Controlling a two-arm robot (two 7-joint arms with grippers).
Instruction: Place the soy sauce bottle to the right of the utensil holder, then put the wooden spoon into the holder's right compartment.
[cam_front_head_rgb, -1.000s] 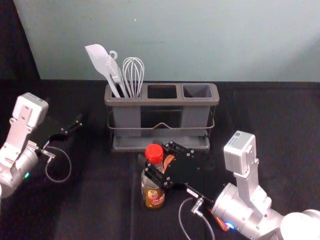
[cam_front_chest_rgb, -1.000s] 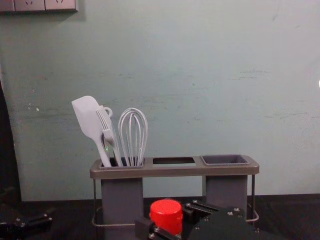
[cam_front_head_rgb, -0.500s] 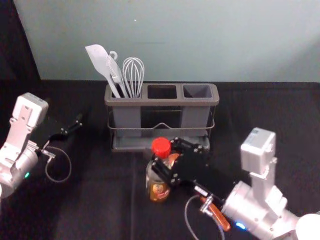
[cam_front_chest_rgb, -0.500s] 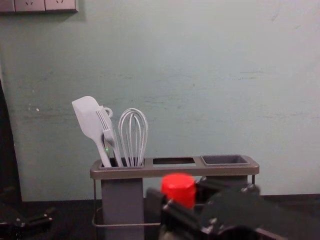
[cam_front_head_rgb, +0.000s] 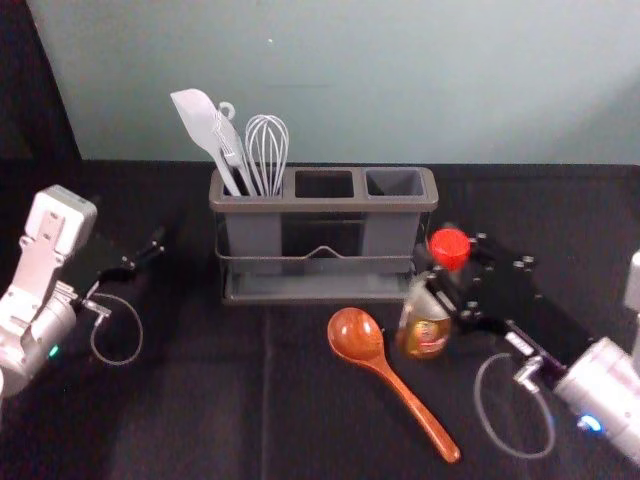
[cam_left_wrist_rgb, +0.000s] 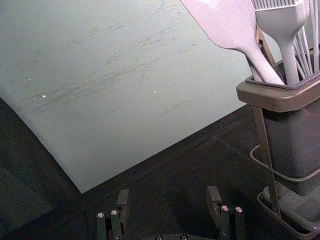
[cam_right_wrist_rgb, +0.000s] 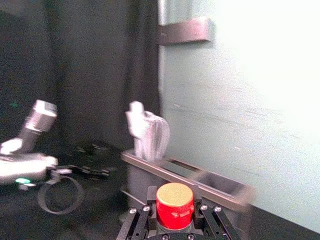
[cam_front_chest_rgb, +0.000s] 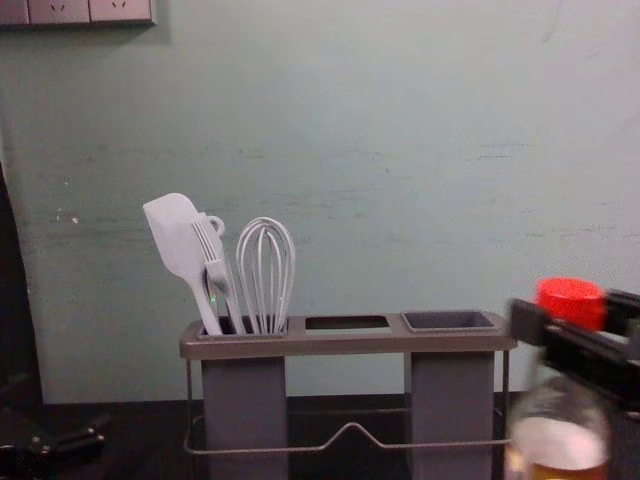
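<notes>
Red-capped soy sauce bottle, neck clamped in right gripper, near utensil holder, front right; wooden spoon nearby (left gripper parked at left, spread, empty).

A blur of soy sauce bottle in the chest view, base beyond the bottom edge.
</notes>
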